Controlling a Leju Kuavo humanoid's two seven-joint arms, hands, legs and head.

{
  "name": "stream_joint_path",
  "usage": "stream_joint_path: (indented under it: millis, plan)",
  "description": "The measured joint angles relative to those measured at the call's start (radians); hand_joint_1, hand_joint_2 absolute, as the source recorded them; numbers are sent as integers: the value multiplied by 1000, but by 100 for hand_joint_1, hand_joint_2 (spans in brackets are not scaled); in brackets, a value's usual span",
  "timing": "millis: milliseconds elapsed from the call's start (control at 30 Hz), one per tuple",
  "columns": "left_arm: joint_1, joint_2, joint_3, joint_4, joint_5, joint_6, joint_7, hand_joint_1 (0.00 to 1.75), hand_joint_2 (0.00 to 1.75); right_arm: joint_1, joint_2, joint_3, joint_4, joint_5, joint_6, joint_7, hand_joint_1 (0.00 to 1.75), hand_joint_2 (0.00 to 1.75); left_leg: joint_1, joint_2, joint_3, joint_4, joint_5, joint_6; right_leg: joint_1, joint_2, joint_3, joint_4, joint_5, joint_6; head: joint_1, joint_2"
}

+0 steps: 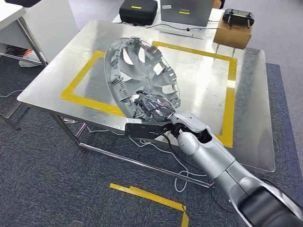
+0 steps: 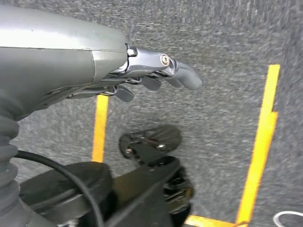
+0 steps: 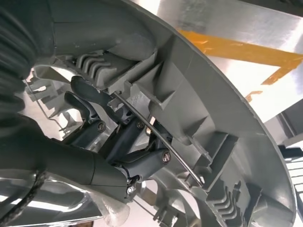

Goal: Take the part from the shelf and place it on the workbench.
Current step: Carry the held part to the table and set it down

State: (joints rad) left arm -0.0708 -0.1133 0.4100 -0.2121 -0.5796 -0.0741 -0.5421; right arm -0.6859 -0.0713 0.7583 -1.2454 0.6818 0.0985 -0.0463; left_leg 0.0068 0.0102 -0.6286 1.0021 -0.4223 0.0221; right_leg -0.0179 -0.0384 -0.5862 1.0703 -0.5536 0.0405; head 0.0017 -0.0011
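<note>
The right hand grips the lower rim of the part, a grey plastic wheel cover; in the right wrist view its dark fingers curl through the inner ribs and under a thin wire ring, while the thick thumb presses on the rim from the other side. Exactly where the fingertips end is hard to make out, since the ribbing hides them (the shine on the plastic does not help). The silver right arm reaches in from the lower right of the head view, its upper part cut off by the picture's edge.

The wheel cover is held tilted on edge above the workbench, its hollow back facing the robot, over the near side of the yellow tape rectangle marked on the metal top. Whether its lower rim touches the workbench cannot be told, because the hand covers that spot.

Beyond the workbench's far edge stand a black case, a grey laptop cut off at the top, and a cardboard box carrying a black controller.

The left hand hangs over grey carpet with yellow floor tape, its fingers loosely extended and apart, holding nothing.
</note>
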Motion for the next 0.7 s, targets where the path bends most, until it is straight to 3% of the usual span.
stream_joint_path:
  millis: [67,100,133,167,200,267,300,367,467,700]
  plan:
    - [-8,-1,-2,0,-3,0,1,0,175,-13,8,6,39,1,0,0,175,175,-2,-9,1,0,-2,8,0,30,-74,140,-55,0,2,0]
    - [-10,-2,-2,0,-5,0,1,0,175,-15,9,10,54,2,-1,0,175,175,-3,-14,2,0,-4,10,0,34,-110,200,-69,-1,3,0]
    - [-10,-3,-2,0,-5,-1,2,0,175,-17,11,13,68,3,-1,1,175,175,-4,-20,4,1,-5,11,1,36,-132,226,-64,-1,3,0]
    - [-10,-3,-2,0,-6,-1,3,0,175,-19,12,16,81,8,-1,5,175,175,-5,-25,6,2,-7,12,1,37,-135,212,-38,-4,3,0]
    - [-11,-3,-3,0,-6,-2,4,0,175,-25,15,20,94,17,-2,13,175,175,-6,-30,9,4,-10,11,1,37,-120,161,3,-7,3,0]
    - [-13,-5,-3,0,-7,-4,5,0,175,-48,28,27,133,45,-10,43,175,175,-8,-37,10,11,-17,6,4,38,-67,27,74,-15,2,0]
    - [-14,-5,-3,0,-7,-5,6,0,175,-64,39,29,159,60,-18,58,175,175,-9,-39,7,15,-20,2,5,39,-45,-19,89,-18,2,0]
    - [-16,-6,-2,0,-8,-6,8,0,175,-95,62,34,222,86,-38,86,175,175,-12,-41,1,22,-21,-1,7,41,-28,-51,89,-17,1,0]
    - [-16,-6,-2,0,-9,-8,12,0,175,-138,91,35,327,124,-61,126,175,175,-10,-40,3,17,-19,2,8,43,-27,-54,88,-15,1,0]
    - [-17,-5,0,0,-13,-23,12,0,175,-232,140,36,571,248,-90,197,175,175,-10,-39,8,7,-14,-7,9,44,-27,-54,87,-21,1,0]
